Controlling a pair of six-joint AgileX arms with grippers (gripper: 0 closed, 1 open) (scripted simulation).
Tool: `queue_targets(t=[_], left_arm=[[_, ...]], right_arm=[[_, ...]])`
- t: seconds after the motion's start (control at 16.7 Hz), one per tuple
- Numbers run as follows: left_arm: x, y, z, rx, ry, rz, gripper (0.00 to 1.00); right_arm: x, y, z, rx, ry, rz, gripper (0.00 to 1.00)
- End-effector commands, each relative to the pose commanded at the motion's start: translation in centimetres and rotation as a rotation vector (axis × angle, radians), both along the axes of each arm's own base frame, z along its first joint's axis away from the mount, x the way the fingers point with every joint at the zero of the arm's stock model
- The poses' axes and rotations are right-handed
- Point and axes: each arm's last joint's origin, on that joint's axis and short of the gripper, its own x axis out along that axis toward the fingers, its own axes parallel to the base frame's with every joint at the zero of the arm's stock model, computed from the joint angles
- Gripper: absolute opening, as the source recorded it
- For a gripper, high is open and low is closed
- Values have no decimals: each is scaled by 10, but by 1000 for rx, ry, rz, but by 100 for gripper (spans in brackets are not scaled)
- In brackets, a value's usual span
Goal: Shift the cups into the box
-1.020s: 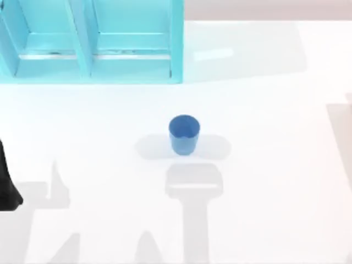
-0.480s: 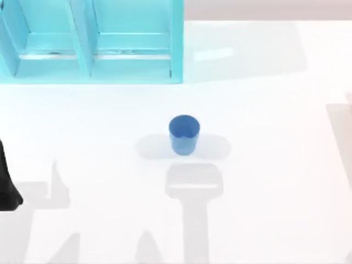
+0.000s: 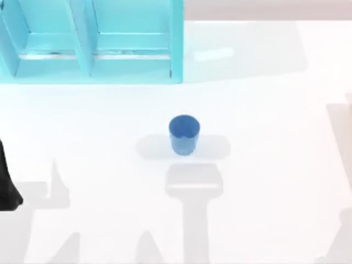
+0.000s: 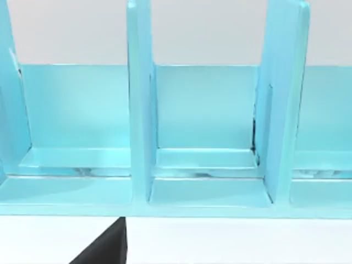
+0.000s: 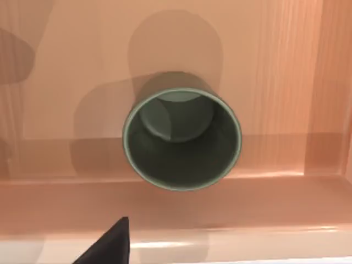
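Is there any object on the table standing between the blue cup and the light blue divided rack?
Nothing visible does. The blue cup stands alone on the white table, with bare surface up to the rack.

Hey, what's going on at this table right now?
Two cups are being moved into a box. The olive cup already stands upright inside the wooden box, seen from the right wrist camera above it. The blue cup is upright mid-table, nothing holding it. The left arm sits at the table's left edge, its wrist camera facing a turquoise rack.
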Motion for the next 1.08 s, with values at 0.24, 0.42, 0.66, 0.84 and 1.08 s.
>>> queue_targets(t=[0.24,0.42,0.66,0.84,1.08], left_arm=[[0,0,0,0,0,0,100],[0,0,0,0,0,0,100],[0,0,0,0,0,0,100],[0,0,0,0,0,0,100],[0,0,0,0,0,0,100]], right_arm=[[-3,4,39,-4,-5,5,100],[-4,5,43,-5,-7,6,100],[1,6,43,-4,-5,7,100],[33,16,44,-8,-3,12,100],[116,73,43,-22,-11,22,100]])
